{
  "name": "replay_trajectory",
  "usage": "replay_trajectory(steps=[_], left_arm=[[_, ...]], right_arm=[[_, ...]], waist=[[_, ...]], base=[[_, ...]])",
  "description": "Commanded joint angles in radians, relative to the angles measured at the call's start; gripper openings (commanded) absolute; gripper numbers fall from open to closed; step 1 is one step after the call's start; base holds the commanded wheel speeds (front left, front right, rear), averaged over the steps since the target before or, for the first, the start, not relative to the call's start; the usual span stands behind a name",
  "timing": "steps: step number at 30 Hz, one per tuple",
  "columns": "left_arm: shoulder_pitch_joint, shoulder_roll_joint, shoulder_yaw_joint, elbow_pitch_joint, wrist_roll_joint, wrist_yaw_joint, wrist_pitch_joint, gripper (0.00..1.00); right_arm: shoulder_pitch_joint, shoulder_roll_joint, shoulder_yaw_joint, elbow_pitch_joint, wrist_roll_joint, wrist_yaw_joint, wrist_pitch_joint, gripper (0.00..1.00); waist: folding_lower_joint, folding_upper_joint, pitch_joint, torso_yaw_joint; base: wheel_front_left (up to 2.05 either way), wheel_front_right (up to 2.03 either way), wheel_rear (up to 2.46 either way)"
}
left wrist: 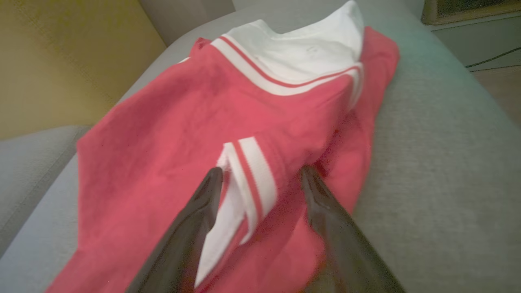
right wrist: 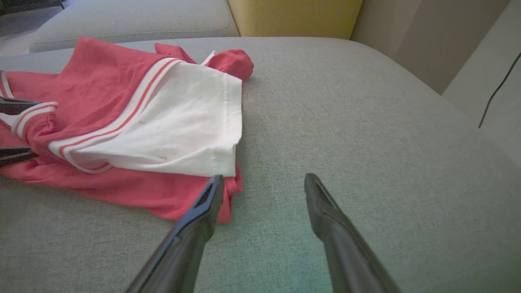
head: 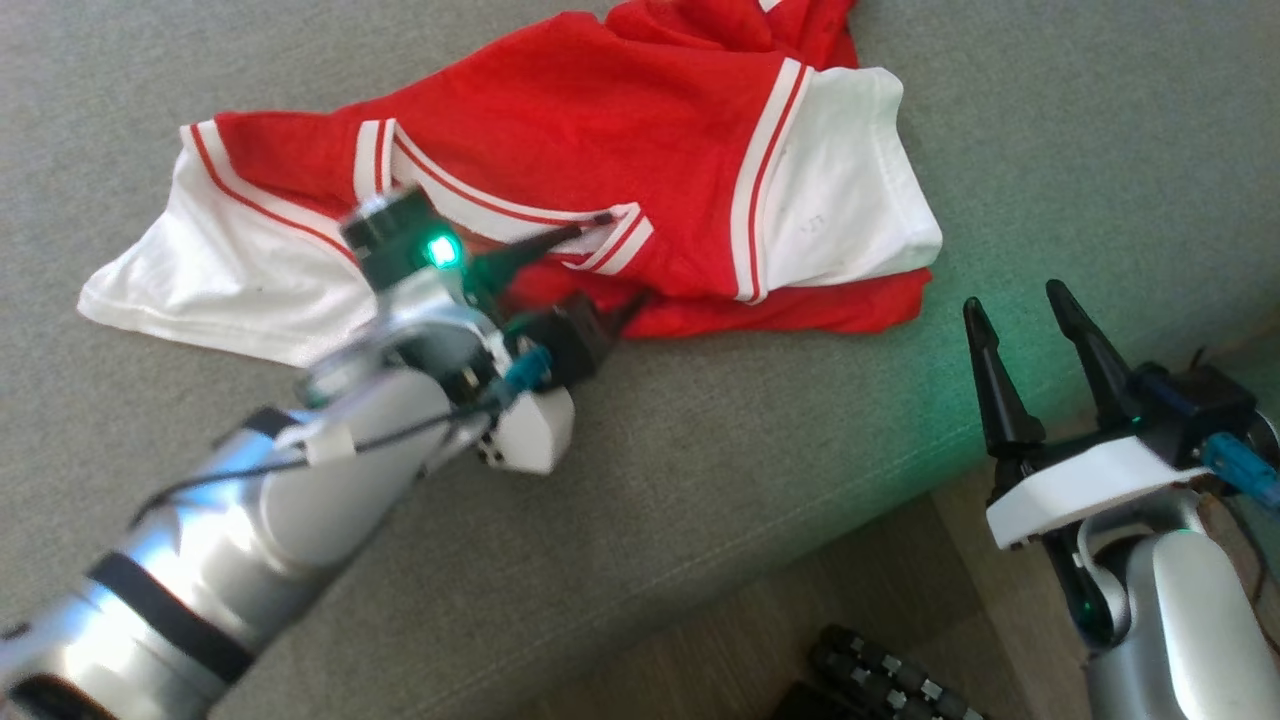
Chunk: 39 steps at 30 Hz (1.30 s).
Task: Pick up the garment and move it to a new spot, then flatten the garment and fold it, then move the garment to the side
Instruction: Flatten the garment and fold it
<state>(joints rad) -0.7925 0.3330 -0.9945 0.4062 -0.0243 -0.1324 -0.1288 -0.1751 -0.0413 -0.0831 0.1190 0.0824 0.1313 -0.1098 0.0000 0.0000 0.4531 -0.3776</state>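
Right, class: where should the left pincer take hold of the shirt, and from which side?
The shirt's striped collar: it bunches into a raised fold, between the open left pincer's fingers. Come low from the robot's left, so one finger can slip under it.

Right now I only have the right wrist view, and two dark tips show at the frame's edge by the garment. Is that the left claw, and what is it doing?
Observer: Yes. The left claw is open, with a red-and-white striped band of the garment between its fingers.
Operator: How does the rest of the garment lie?
Observer: In the head view a white sleeve spreads out toward the robot's left, past the edge of your frame.
Operator: Is my right claw touching the hem?
Observer: It looks clear. The head view shows the right claw open beside the garment's corner, apart from it, over the grey cushion.
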Motion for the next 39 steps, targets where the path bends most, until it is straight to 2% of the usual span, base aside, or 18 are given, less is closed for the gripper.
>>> replay_trajectory(steps=[1, 2, 3, 4, 5, 9, 13, 18, 20, 23, 26, 27, 28, 33, 39], left_arm=[[-0.077, 0.028, 0.031, -0.015, -0.007, 0.002, 0.007, 1.0], [-0.085, 0.03, 0.031, -0.01, -0.01, 0.002, 0.006, 0.85], [-0.09, 0.029, 0.036, -0.005, -0.016, 0.002, 0.0, 0.4], [-0.092, 0.027, 0.043, 0.001, -0.027, 0.002, -0.005, 0.02], [-0.091, 0.023, 0.05, 0.007, -0.045, 0.002, -0.01, 0.0], [-0.095, 0.018, 0.105, 0.025, -0.157, 0.002, -0.035, 0.0], [-0.133, 0.013, 0.216, 0.009, -0.323, 0.002, -0.037, 0.0], [-0.272, 0.048, 0.366, 0.039, -0.47, 0.007, 0.067, 0.0], [-0.338, 0.073, 0.43, 0.078, -0.514, 0.029, 0.111, 0.0], [-0.433, 0.126, 0.488, 0.144, -0.525, 0.064, 0.152, 0.0], [-0.511, 0.182, 0.518, 0.21, -0.489, 0.107, 0.132, 0.0], [-0.529, 0.192, 0.529, 0.236, -0.484, 0.124, 0.12, 0.4], [-0.545, 0.201, 0.538, 0.262, -0.476, 0.143, 0.106, 1.0], [-0.567, 0.219, 0.543, 0.332, -0.462, 0.144, 0.037, 1.0], [-0.475, 0.248, 0.54, 0.292, -0.436, 0.16, -0.096, 1.0]], right_arm=[[-0.019, -0.009, 0.025, -0.022, 0.018, -0.001, -0.02, 1.0], [-0.021, -0.009, 0.029, -0.018, 0.024, -0.001, -0.025, 1.0], [-0.023, -0.009, 0.033, -0.014, 0.03, -0.001, -0.031, 1.0], [-0.025, -0.009, 0.035, -0.01, 0.033, -0.001, -0.036, 1.0], [-0.027, -0.009, 0.038, -0.006, 0.037, -0.001, -0.042, 1.0], [-0.037, -0.009, 0.038, 0.003, 0.045, -0.001, -0.071, 1.0], [-0.039, -0.009, 0.032, 0.013, 0.04, -0.001, -0.082, 1.0], [-0.05, -0.009, 0.075, 0.022, 0.06, -0.001, -0.09, 1.0], [-0.057, -0.009, 0.104, 0.023, 0.077, -0.001, -0.096, 1.0], [-0.059, -0.009, 0.147, 0.03, 0.108, -0.001, -0.108, 1.0], [-0.061, -0.009, 0.188, 0.041, 0.135, -0.001, -0.12, 1.0], [-0.062, -0.009, 0.2, 0.044, 0.142, -0.001, -0.123, 1.0], [-0.064, -0.009, 0.214, 0.046, 0.15, -0.001, -0.127, 1.0], [-0.076, -0.009, 0.268, 0.052, 0.176, -0.001, -0.14, 1.0], [-0.136, -0.009, 0.301, 0.075, 0.197, -0.001, -0.145, 1.0]], waist=[[0.0, 0.0, 0.006, -0.003], [0.0, 0.0, 0.007, -0.005], [0.0, 0.0, 0.008, -0.006], [0.0, 0.0, 0.008, -0.006], [0.0, 0.0, 0.007, -0.007], [0.0, 0.0, 0.001, -0.01], [0.0, 0.0, -0.003, -0.008], [0.0, 0.0, 0.02, -0.029], [0.0, 0.0, 0.035, -0.051], [0.0, 0.0, 0.062, -0.083], [0.0, 0.0, 0.091, -0.11], [0.0, 0.0, 0.099, -0.115], [0.0, 0.0, 0.108, -0.118], [0.0, 0.0, 0.126, -0.092], [0.0, 0.0, 0.09, 0.013]], base=[[0.0, 0.0, 0.0], [0.0, 0.0, 0.0], [0.0, 0.0, 0.0], [0.0, 0.0, 0.0], [0.0, 0.0, 0.0], [0.0, 0.0, 0.0], [0.0, 0.0, 0.0], [0.0, 0.0, 0.0], [0.0, 0.0, 0.0], [0.0, 0.0, 0.0], [0.0, 0.0, 0.0], [0.0, 0.0, 0.0], [0.0, 0.0, 0.0], [0.0, 0.0, 0.0], [0.0, 0.0, 0.0]])
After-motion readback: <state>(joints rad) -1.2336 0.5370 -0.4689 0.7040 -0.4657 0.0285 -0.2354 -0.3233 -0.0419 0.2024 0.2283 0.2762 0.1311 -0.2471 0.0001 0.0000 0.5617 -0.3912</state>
